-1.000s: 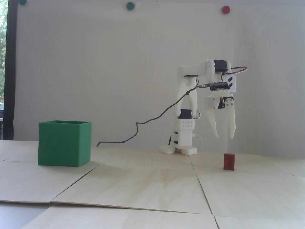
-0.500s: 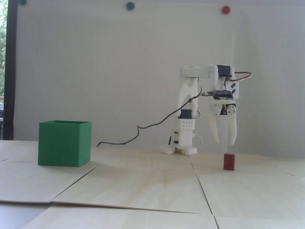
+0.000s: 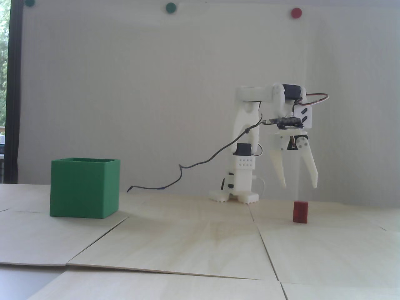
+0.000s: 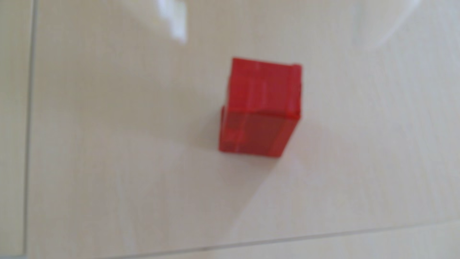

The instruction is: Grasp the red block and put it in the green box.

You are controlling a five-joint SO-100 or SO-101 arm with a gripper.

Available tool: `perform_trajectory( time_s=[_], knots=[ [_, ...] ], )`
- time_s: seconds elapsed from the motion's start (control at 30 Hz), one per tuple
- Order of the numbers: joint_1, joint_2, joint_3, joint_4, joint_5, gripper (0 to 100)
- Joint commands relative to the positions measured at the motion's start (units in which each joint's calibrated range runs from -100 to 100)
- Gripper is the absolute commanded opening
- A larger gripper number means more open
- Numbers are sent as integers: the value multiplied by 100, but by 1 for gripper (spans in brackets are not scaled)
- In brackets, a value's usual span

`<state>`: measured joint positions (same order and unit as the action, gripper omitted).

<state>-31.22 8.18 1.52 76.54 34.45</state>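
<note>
The red block (image 3: 300,212) stands upright on the pale wooden table at the right of the fixed view. In the wrist view the red block (image 4: 261,107) sits near the middle, seen from above. My white gripper (image 3: 300,186) hangs straight above it, fingers pointing down and spread wide, tips a short gap over the block's top. Nothing is between the fingers. In the wrist view the gripper (image 4: 281,37) shows only as two blurred white fingertips (image 4: 175,22) at the top edge. The green box (image 3: 84,188) stands far to the left in the fixed view, open side up.
The arm's white base (image 3: 236,193) stands behind the block, left of it. A dark cable (image 3: 187,164) trails from the wrist down to the table between base and box. Seams between the wooden boards (image 3: 262,237) cross the table.
The gripper has come down a little over the block, and in the last half second its fingers spread wider, the right one swinging outward. The block and box have not moved.
</note>
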Motion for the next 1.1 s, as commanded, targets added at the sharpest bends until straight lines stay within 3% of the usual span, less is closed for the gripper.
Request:
perform_trajectory(
  time_s=[0.0, 1.07],
  knots=[
    [102, -16, -463, -15, 17, 24],
    [175, 971, -960, -133, 17, 24]
  ],
)
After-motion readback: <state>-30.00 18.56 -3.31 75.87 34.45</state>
